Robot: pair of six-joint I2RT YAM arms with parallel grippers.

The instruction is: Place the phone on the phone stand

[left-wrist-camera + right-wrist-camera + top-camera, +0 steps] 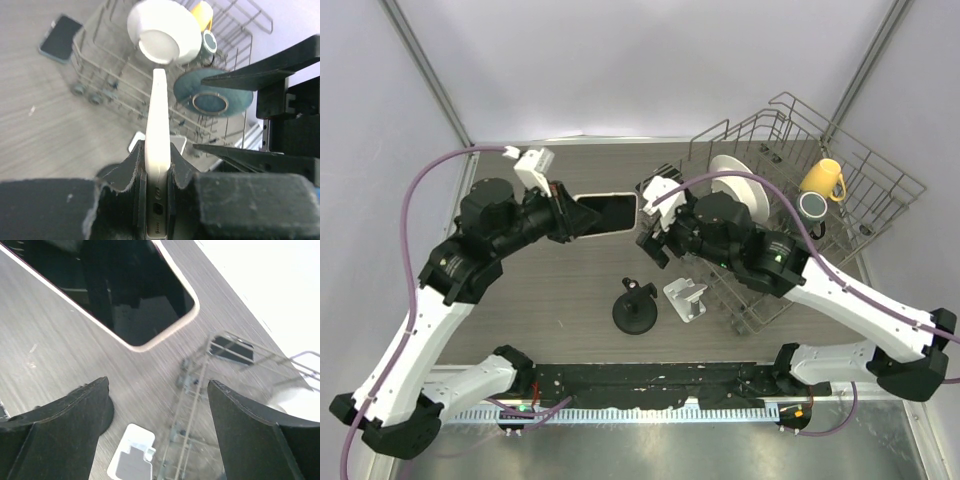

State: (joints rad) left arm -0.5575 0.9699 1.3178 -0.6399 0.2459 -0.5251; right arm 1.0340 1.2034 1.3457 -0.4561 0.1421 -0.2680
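Top external view shows me the big gray table (550,290) first, with bare wood on its left half and between the two arms. The wire dish rack (880,205) fills the right side and sticks out past the table's right edge. It holds a white plate (745,190), a yellow mug (823,180) and a dark cup (813,207). The rack's near left corner sits just beside the small white stand (686,299), so there is little room on that side. The black round stand (635,310) stands just left of the white one, apart from it, with bare table to its left and in front. I cannot tell which of the two is meant for the phone. The phone (608,212) is up in the air above the table, behind both stands, dark screen up, in a white case. My left gripper (156,155) pinches it tight by one short end, one finger on each flat face, and the long thin edge points away toward the rack. My right gripper (157,390) has its jaws spread wide with nothing in them. It hangs near the phone's free end, not touching it. In the right wrist view, the phone's round corner shows above the two fingers (65,412) and the white stand lies below.
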